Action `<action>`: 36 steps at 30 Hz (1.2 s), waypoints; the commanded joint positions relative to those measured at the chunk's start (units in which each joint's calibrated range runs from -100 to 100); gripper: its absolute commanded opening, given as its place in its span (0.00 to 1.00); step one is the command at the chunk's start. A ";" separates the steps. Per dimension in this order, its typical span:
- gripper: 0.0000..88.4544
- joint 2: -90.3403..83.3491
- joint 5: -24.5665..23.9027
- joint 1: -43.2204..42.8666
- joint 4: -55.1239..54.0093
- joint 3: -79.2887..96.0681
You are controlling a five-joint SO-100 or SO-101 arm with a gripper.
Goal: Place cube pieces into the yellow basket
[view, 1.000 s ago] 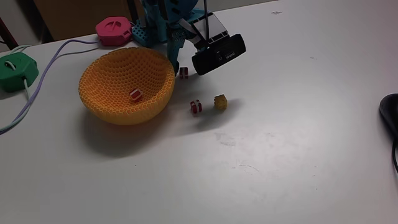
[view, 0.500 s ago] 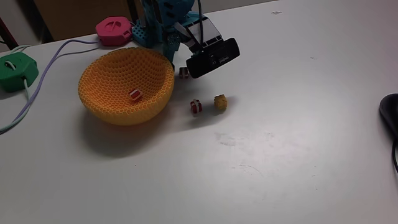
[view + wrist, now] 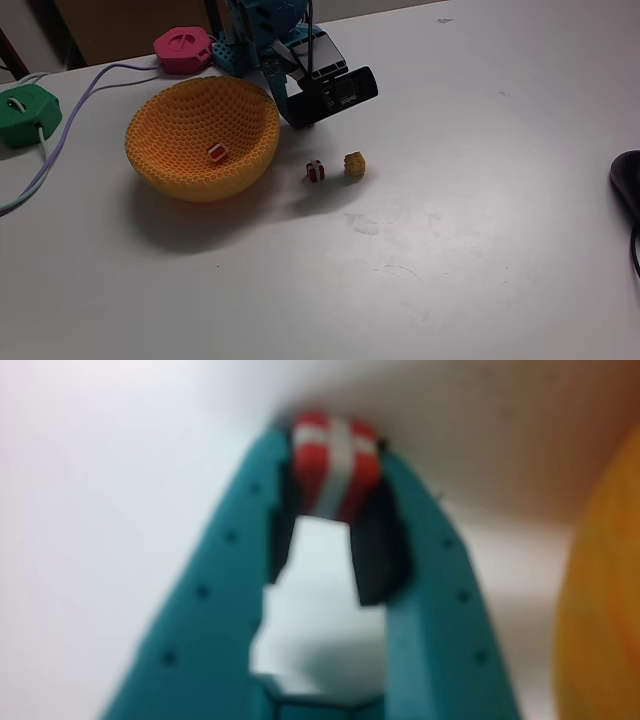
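Teal fingers (image 3: 240, 530) fill my wrist view, and the tool (image 3: 333, 465) is closed onto a red-and-white striped cube (image 3: 334, 460), pinched right at the fingertips on its two opposite sides. I read that as a tip grip chosen so the piece stays visible and can drop cleanly once I carry it over the yellow basket (image 3: 203, 140), whose orange-yellow wall I see at the right edge of the wrist view, just beside the tool. In the fixed view the tool sits low at the table (image 3: 450, 220), close behind the basket's right rim, under the black camera body (image 3: 330, 97). One striped cube (image 3: 217, 152) lies inside the basket already; another striped cube (image 3: 316, 171) and the bumpy yellow cube (image 3: 354, 164) rest on the table near each other, right of the basket. The gripped piece has no real long axis; its white stripe runs roughly in line with the fingers, slightly tilted
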 commanded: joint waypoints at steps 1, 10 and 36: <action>0.00 0.47 1.51 0.44 0.00 -7.76; 0.00 2.36 17.53 13.95 7.73 -44.83; 0.37 1.04 24.81 26.34 15.03 -39.73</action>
